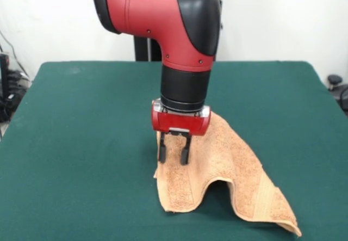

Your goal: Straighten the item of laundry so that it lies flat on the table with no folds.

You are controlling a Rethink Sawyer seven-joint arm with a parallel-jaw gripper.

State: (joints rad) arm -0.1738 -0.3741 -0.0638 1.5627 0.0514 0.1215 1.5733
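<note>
You have the peach terry hand towel (234,170) lying on the near half of the dark green table (76,143), a little right of the middle. It is not flat. It rises in a humped fold that arches over a dark gap, with the cloth touching the table on either side of that gap. The left lobe comes down near the centre of the table's near edge, and its lower hem curls slightly. The right side slopes down and away to a pointed corner that reaches the near right of the picture. A flat woven band runs along that right slope, close to the edge.

Your gripper (174,155) hangs straight down from the red and black arm (174,23), which enters from above. It sits at the towel's upper left part, right at the left edge of the cloth. The two black fingers (162,148) stand apart with a clear gap between them, and towel shows through that gap behind them. You cannot tell from this view whether the tips touch the terry or hover just in front of it.

The rest of the green cloth lies smooth.
</note>
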